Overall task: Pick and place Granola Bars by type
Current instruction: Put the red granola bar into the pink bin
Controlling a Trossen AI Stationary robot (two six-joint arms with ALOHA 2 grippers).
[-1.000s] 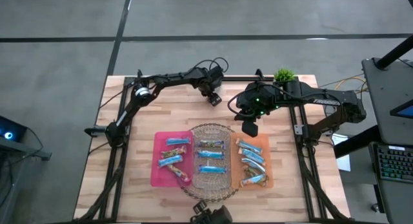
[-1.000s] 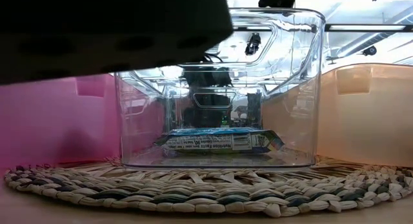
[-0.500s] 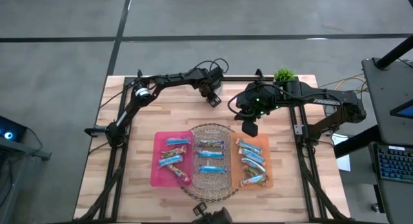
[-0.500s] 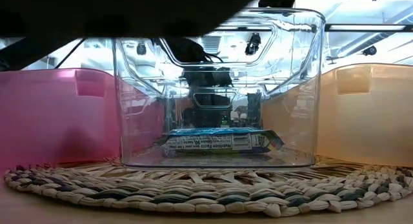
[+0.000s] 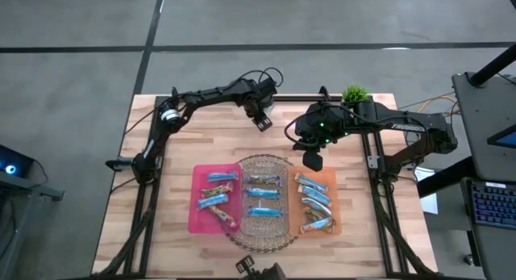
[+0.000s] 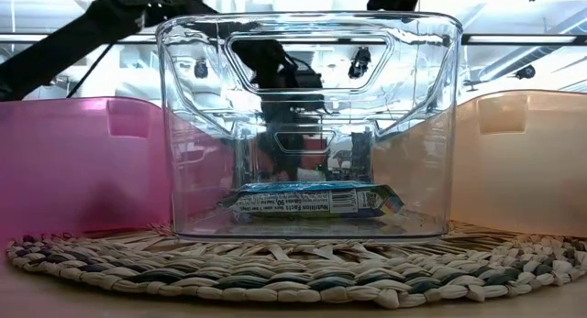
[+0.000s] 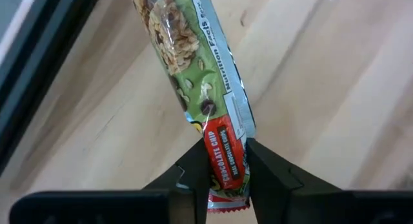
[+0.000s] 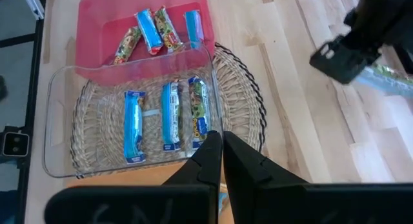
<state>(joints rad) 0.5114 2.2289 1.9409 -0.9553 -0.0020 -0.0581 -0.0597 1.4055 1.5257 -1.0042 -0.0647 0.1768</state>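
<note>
the left tool [image 7: 222,161] has just clenched on the red end of a green chocolate chip granola bar [image 7: 193,69] at the table's [image 5: 193,143] far edge: a pick begun. nearer, the pink bin [image 5: 196,219], clear bin [image 5: 242,223] and orange bin [image 5: 332,179] hold sorted bars. the right tool [image 8: 217,143] hovers pinched shut, empty.

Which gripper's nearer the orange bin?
Right. The right gripper hangs just beyond the orange bin's far edge, shut and empty. The left gripper is farther off toward the table's back, shut on a green granola bar.
</note>
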